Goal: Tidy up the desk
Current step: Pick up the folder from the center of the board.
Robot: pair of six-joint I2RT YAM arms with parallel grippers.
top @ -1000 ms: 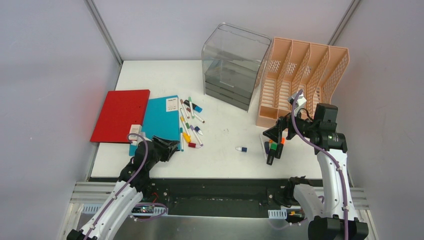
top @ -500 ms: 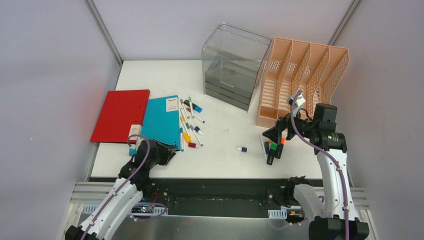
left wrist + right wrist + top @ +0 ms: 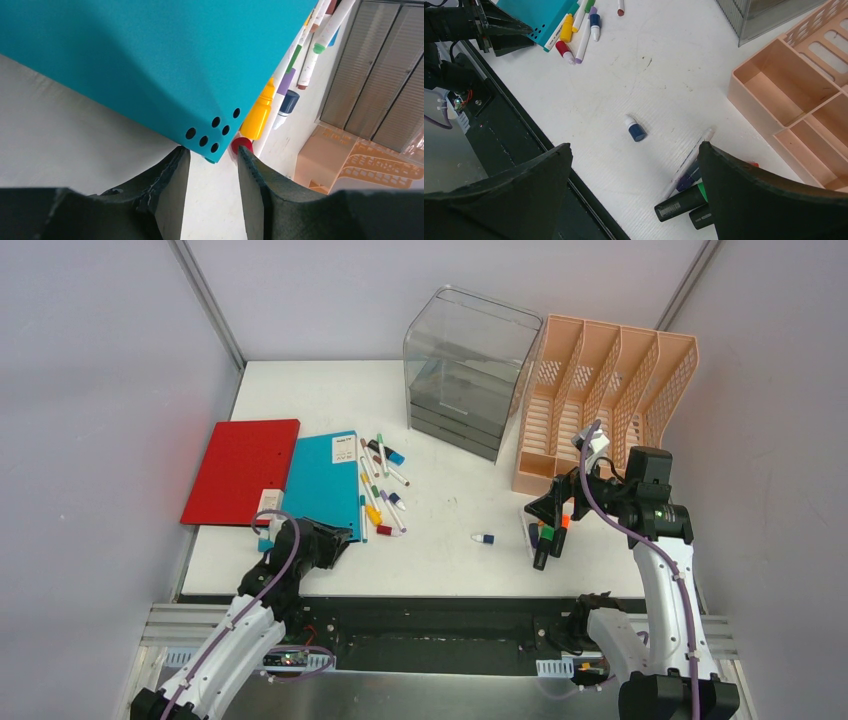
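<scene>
1. Looking down from the top external view, the desk (image 3: 440,550) was white and cluttered. A red folder (image 3: 242,470) lay at the far left, with a teal folder (image 3: 322,475) just right of it and loose markers (image 3: 380,485) beside that. A grey drawer unit (image 3: 465,370) stood at the back centre and a peach file rack (image 3: 600,400) at the back right. The left gripper (image 3: 340,537) sat low at the teal folder's near right corner. The right gripper (image 3: 545,508) hovered over a cluster of highlighters (image 3: 548,540) near the rack, and a small blue cap (image 3: 484,538) lay apart to their left.
2. From the left wrist, the jaws stood partly open with the folder's punched corner between the fingertips (image 3: 175,175), not pinched. Whether one finger touched the edge I could not tell. A red-capped marker (image 3: 242,144) lay just beside the other finger. The step in hand seemed to be taking the folder by this corner. Done well, one finger would slip beneath the thin cover before closing, with the marker kept out of the bite.
3. From the right wrist, the jaws were spread wide and held nothing. They hung above the desk with the blue cap below the gap and the highlighters nearer one finger.
</scene>
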